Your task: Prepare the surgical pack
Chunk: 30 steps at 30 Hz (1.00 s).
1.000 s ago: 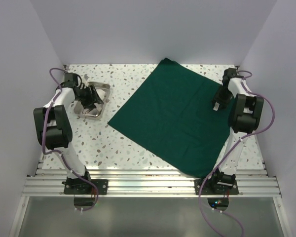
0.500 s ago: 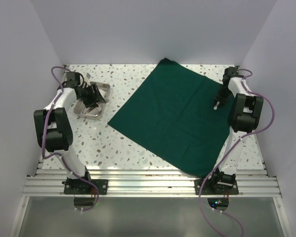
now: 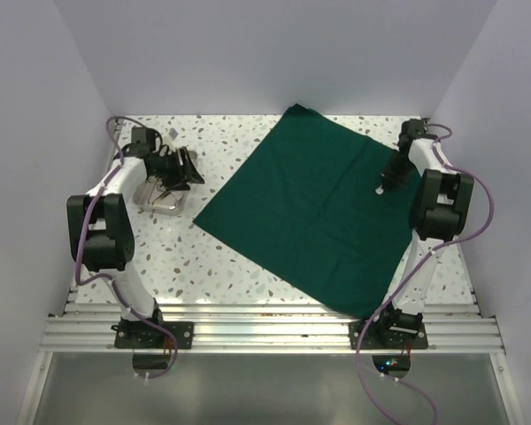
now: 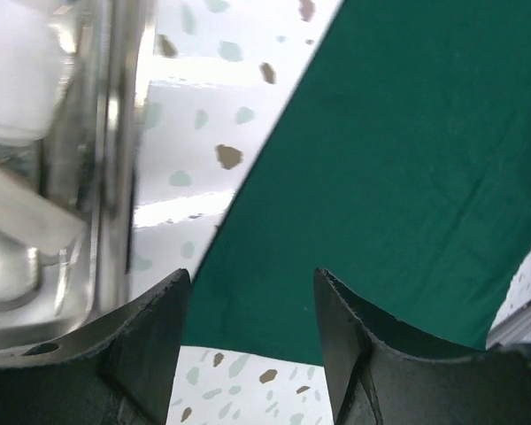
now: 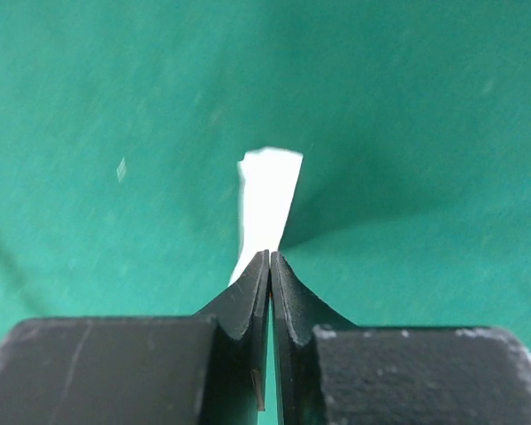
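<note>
Robotics lab bench, set up as a closed test cell. Plain white panels (image 3: pixel 274 53) box in the back and both sides of a tabletop (image 3: pixel 186 257) with a white, speckled, terrazzo-style surface. A slotted aluminium rail (image 3: pixel 265 335) runs along the near edge. Two white-and-black robot arms are bolted to it side by side, the left arm (image 3: pixel 97 230) and the right arm (image 3: pixel 438 199), each trailing a loose purple cable (image 3: pixel 493 211). The lighting is bright and even. The props are staged medical ones: a dark green fabric drape (image 3: pixel 310 212) spread flat on the table, and a small shiny metal tray (image 3: pixel 164 205) on its left, apart from the cloth.
</note>
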Tool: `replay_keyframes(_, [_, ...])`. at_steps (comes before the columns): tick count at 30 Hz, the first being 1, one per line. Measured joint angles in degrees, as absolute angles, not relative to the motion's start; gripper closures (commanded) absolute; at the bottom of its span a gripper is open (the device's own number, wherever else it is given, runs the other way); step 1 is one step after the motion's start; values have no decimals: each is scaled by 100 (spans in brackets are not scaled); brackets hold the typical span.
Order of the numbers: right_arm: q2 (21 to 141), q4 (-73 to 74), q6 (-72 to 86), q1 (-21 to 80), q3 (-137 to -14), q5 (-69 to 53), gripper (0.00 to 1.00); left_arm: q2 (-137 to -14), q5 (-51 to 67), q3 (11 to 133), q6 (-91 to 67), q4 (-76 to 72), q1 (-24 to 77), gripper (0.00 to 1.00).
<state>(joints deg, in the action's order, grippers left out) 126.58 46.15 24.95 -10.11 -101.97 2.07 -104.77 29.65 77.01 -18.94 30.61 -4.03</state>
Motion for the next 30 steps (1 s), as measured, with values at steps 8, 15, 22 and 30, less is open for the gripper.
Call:
replay_keyframes(8, [11730, 4622, 2751, -497, -9714, -128, 93, -10477, 3553, 7701, -1946, 2700, 263, 37])
replay_keyframes(15, [11528, 4558, 2851, -414, -9631, 80, 70, -10460, 3824, 7686, -1992, 2600, 386, 37])
replay_keyframes(22, [12335, 4661, 2860, -624, -10335, 405, 68, -10433, 3929, 7603, -1994, 2521, 377, 38])
replay_keyframes(30, [13085, 5109, 2963, -593, -11087, 836, 60, -10433, 4016, 7603, -1997, 2473, 377, 38])
